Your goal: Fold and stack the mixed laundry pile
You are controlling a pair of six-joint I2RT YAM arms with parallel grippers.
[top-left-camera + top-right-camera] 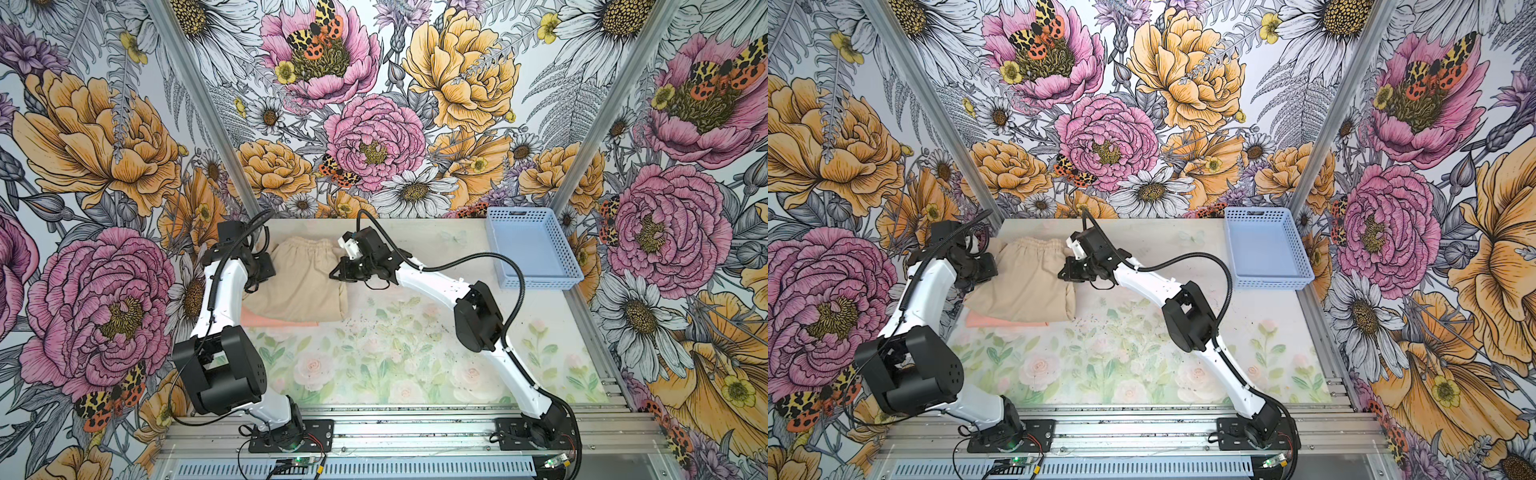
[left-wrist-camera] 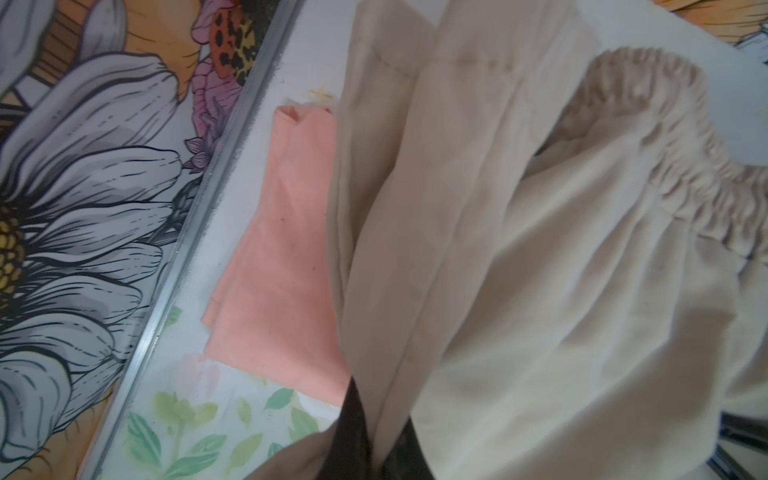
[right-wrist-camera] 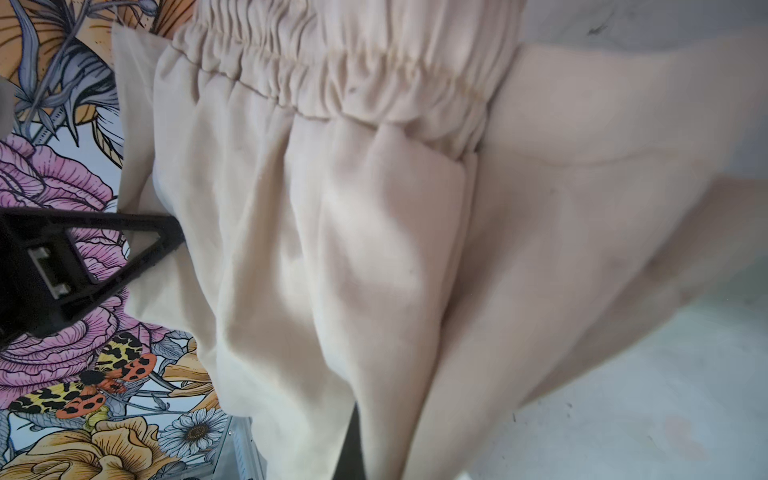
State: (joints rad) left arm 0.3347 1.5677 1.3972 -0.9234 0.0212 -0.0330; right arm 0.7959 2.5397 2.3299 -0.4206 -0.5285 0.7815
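Beige garment (image 1: 301,278) is held up over the salmon T-shirt (image 1: 270,321), hiding all but its robot-side strip; left pincer (image 2: 380,440) and right pincer (image 1: 336,275) each clamp an opposite side edge, span parallel to that strip, both arms equally near.

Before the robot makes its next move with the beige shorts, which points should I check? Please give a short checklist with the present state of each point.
1. Left gripper shut on the beige shorts: ok.
2. Right gripper shut on the shorts' opposite side: ok.
3. Shorts positioned over the peach shirt: ok, its edge shows beneath.
4. Shorts flat: not ok, fabric rises in folds toward both grippers.
5. Shirt neatly folded underneath: cannot tell, mostly covered.
6. Blue basket clear of both arms: ok, it stands apart.
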